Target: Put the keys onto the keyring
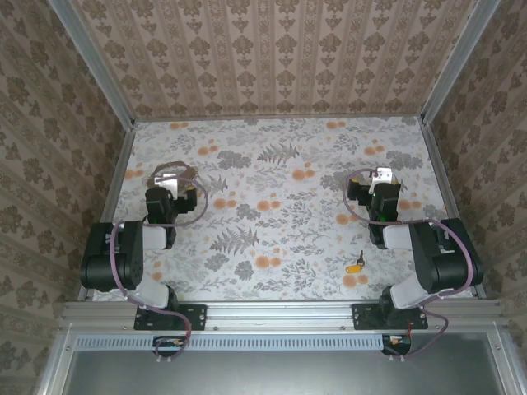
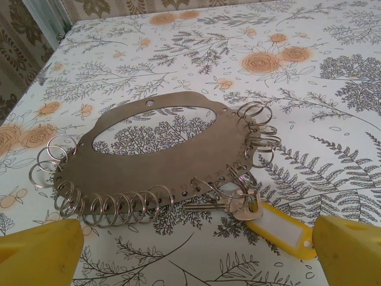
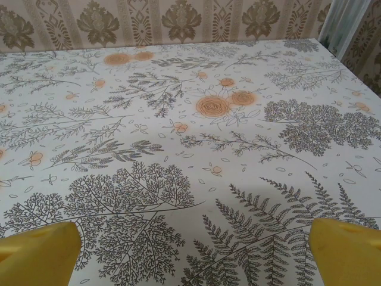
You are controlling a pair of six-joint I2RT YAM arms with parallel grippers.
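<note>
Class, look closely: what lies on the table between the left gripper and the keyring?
In the left wrist view, a silver key with a yellow tag lies by the keyring's near rim, ahead of the left gripper; otherwise bare cloth.

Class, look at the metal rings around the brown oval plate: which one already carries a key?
The ring at the plate's near-right edge, beside the yellow tag: a silver key hangs from it, while the other rings look bare.
</note>
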